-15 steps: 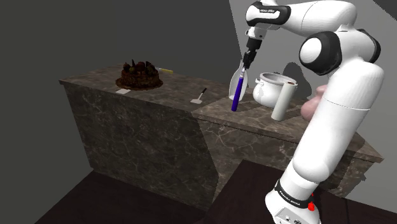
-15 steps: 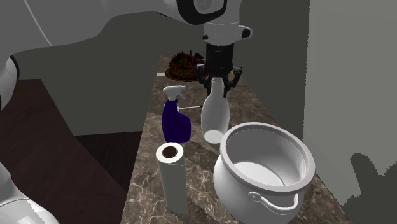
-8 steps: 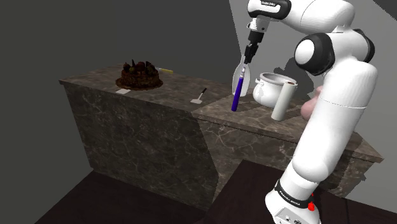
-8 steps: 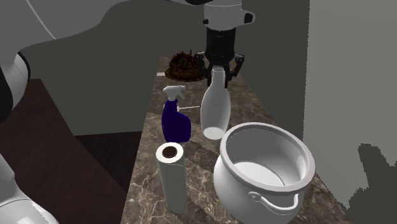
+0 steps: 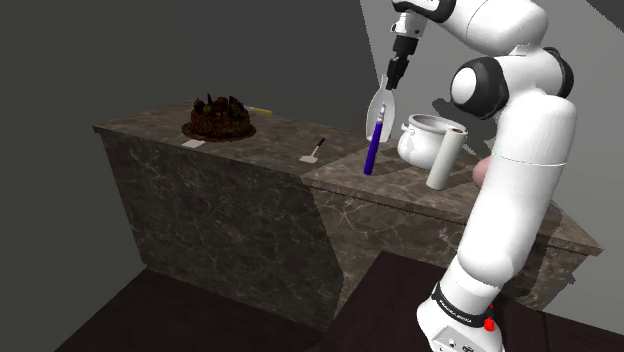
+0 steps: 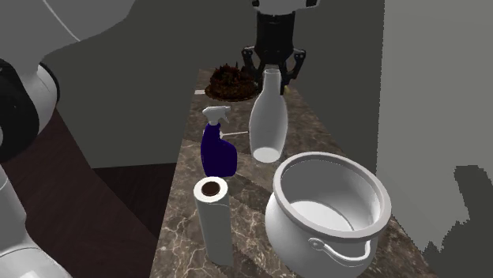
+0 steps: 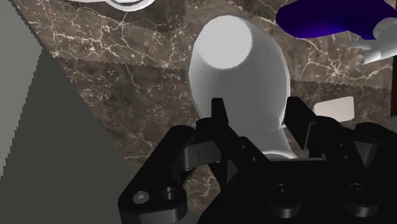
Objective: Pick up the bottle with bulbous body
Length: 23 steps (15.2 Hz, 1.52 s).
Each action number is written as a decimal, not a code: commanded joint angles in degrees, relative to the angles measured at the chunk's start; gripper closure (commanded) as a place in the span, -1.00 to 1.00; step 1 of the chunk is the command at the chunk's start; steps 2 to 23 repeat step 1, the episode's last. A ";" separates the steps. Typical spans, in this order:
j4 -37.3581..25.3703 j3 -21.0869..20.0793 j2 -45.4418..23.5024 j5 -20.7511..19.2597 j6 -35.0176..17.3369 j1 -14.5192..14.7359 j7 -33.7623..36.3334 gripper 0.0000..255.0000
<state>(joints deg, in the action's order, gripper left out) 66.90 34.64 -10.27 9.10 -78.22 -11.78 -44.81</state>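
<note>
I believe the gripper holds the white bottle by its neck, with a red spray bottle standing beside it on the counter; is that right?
The spray bottle is dark blue, not red, as the second exterior view shows. Otherwise yes: the gripper holds the white bottle by its neck, the spray bottle beside it on the counter.

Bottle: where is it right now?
In the second exterior view, the bottle hangs by its neck from the fingers above the counter, right of the blue sprayer and behind the pot.

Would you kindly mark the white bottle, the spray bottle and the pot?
white bottle [image 6: 267,126], second exterior view, its bulbous body.
spray bottle [image 6: 218,155], second exterior view, its blue body.
pot [image 6: 316,233], second exterior view, its front wall.
</note>
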 commanded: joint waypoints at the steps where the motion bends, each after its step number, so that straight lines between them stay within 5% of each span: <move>1: -1.10 0.10 -0.43 0.30 0.74 -0.33 -0.22 1.00; 23: -1.10 0.10 -0.43 0.30 0.74 -0.33 -0.22 1.00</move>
